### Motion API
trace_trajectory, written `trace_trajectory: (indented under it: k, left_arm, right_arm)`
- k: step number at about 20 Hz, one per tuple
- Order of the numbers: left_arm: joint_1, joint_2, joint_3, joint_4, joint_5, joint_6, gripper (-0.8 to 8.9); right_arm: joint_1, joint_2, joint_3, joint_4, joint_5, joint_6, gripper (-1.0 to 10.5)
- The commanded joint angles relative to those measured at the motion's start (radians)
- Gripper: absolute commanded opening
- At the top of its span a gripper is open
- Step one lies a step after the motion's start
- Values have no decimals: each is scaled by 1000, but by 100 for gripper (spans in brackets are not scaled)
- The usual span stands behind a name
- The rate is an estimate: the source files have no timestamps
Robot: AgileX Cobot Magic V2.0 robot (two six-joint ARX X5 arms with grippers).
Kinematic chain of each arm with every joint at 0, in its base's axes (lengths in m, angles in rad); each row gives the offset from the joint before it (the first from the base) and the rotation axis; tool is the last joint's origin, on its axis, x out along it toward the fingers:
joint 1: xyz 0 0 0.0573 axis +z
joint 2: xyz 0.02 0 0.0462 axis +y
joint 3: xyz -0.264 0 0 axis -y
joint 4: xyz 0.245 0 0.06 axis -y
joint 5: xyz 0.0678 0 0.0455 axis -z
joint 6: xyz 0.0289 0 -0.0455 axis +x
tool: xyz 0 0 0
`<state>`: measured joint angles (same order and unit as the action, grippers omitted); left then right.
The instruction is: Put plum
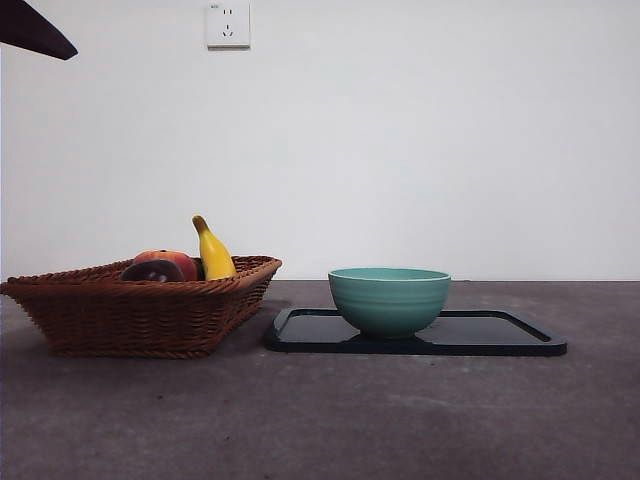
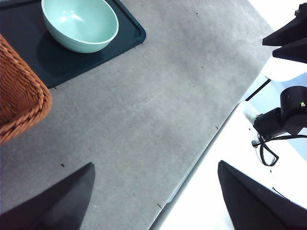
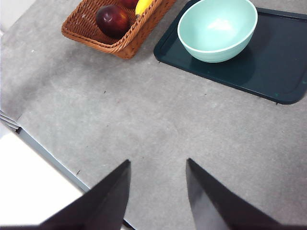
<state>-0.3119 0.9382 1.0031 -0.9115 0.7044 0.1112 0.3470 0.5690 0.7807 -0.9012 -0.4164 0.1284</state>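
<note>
The left tool hangs over the worktop's edge, jaws spread wide, holding and touching nothing. The wicker basket sits towards the worktop's left side; the plum lies inside it beside a red-orange fruit and a banana. Right of it, a teal bowl stands on a dark tray. The right tool hovers above bare worktop, jaws moderately apart, empty.

Dark maroon plum is lying in the woven wicker basket beside a yellow banana. Right of the basket, a teal ceramic bowl is sitting on the flat black tray.
</note>
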Motion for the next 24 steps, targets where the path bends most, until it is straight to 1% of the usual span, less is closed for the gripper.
trace_trajectory:
  k: [1, 4, 6, 7, 8, 11, 13, 16, 19, 22, 24]
  left_arm:
    - [-3, 7, 13, 11, 3, 20, 402]
    - [-3, 7, 13, 13, 3, 28, 402]
    - [-3, 7, 13, 13, 3, 31, 402]
    - [-3, 6, 13, 13, 3, 31, 402]
    - [-3, 7, 13, 13, 3, 31, 402]
    - [-3, 6, 13, 14, 3, 31, 402]
    - [-4, 6, 13, 13, 3, 31, 402]
    - [-4, 6, 13, 13, 3, 31, 402]
    - [-4, 6, 13, 13, 3, 31, 402]
    - [-4, 6, 13, 13, 3, 31, 402]
    - [-4, 6, 13, 13, 3, 31, 402]
  right_arm:
    - [5, 4, 3, 9, -2, 3, 185]
    - [5, 4, 3, 10, -2, 5, 184]
    - [5, 4, 3, 11, -2, 22, 184]
    - [4, 4, 3, 13, 2, 37, 184]
    - [4, 6, 3, 26, 16, 69, 185]
    - [3, 47, 16, 118, 55, 155, 187]
    - [2, 129, 51, 166, 86, 180, 222]
    - [-7, 307, 134, 209, 110, 175, 229]
    - [-23, 504, 245, 244, 121, 148, 231]
    - [-37, 701, 372, 243, 137, 117, 237]
    - [-44, 816, 442, 244, 137, 106, 277]
